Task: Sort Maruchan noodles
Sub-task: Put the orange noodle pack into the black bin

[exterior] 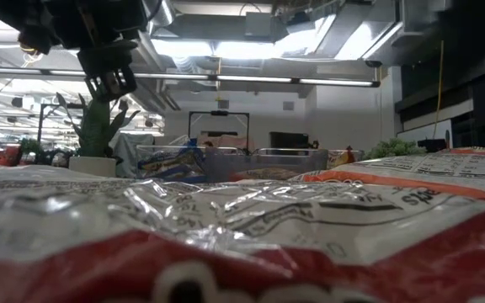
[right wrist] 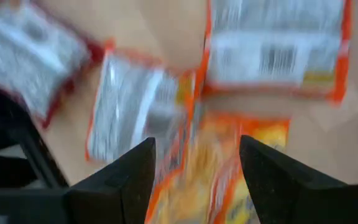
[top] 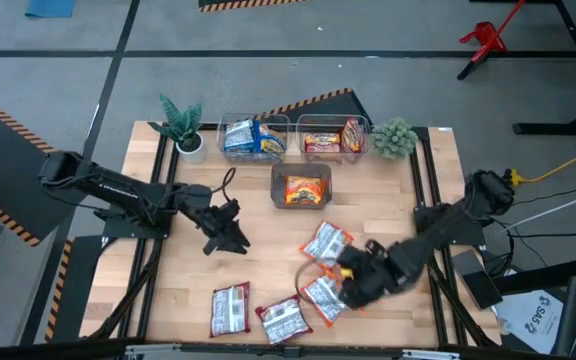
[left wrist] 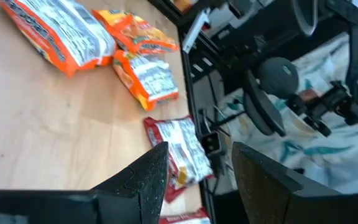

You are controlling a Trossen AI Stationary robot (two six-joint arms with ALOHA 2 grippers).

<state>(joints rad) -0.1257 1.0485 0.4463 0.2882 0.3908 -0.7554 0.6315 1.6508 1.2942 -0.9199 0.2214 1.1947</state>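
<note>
Counter (top: 178, 270): pale wood planks, dark rails down both sides.

Maruchan noodles: flat, crinkly plastic packets, rectangular. Loose ones lie on the near half of the counter. Two red-and-white packets near the front edge, one (top: 230, 308) left of centre, one (top: 284, 319) just right of it. An orange-edged packet (top: 326, 241) sits nearer the middle, white back with printed text facing up. Another orange-edged packet (top: 322, 296) lies between it and the front edge. A yellow-orange packet (right wrist: 219, 168) is directly under the right arm.

Three plastic bins toward the back. The left bin (top: 230, 124) holds blue-and-white packets (top: 251, 139). The right bin (top: 317, 121) holds red and orange packets (top: 332, 141). A third bin (top: 303, 172), in front of those two, holds one orange packet (top: 306, 190). A spiky potted plant (top: 182, 124) stands at the back left, a round bushy plant (top: 393, 137) at the back right.

Left arm: reaches in from the left edge, elbow bent. Left pincer (top: 230, 237) is clear of the counter left of centre, fingers parted, nothing held.

Right arm: reaches in from the right edge, angled toward the front. Right pincer (top: 351, 282) is low over the orange packets, fingers spread wide, straddling the yellow-orange packet, not closed on it.
</note>
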